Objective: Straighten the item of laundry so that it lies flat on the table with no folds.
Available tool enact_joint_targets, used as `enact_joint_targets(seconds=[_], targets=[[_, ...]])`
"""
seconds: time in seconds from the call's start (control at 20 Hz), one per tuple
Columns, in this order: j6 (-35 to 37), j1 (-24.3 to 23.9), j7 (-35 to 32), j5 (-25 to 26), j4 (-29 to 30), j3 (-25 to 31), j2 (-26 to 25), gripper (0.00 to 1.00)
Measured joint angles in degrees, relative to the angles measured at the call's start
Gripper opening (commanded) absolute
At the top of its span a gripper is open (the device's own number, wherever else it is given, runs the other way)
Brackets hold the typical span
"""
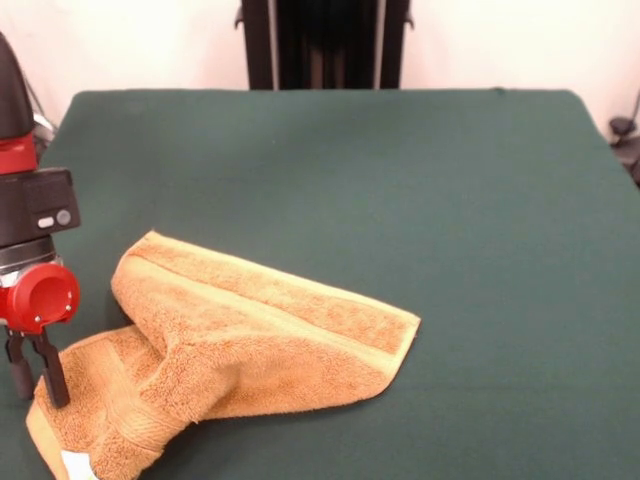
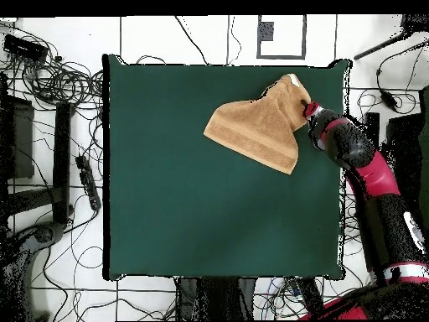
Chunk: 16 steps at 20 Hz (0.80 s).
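The orange-tan towel [image 1: 250, 340] lies at the near left of the green table [image 1: 400, 170]. It is folded over itself, with a thick roll running through its middle. A paler stripe runs along its far edge, and the white tag [image 1: 75, 465] shows at its near left corner. My gripper [image 1: 36, 385] hangs low over the towel's left edge. Its two black fingers [image 1: 52, 378] stand a little apart, one on the towel's edge and one just outside it. In the overhead view the towel [image 2: 251, 130] sits at the table's upper right, with the gripper [image 2: 308, 109] at its right corner.
The table's left edge in the front view lies close beside the gripper. A black stand [image 1: 325, 45] stands behind the far edge. In the overhead view, cables and stands [image 2: 50, 126] lie on the floor around the table [image 2: 209, 218].
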<state>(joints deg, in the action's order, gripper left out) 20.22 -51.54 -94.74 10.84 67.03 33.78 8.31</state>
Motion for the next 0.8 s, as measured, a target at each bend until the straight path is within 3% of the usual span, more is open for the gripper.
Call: enact_joint_targets(seconds=[0.8], targets=[[0.0,-0.1,0.0,0.0,0.0,2.2,-1.0,1.00]])
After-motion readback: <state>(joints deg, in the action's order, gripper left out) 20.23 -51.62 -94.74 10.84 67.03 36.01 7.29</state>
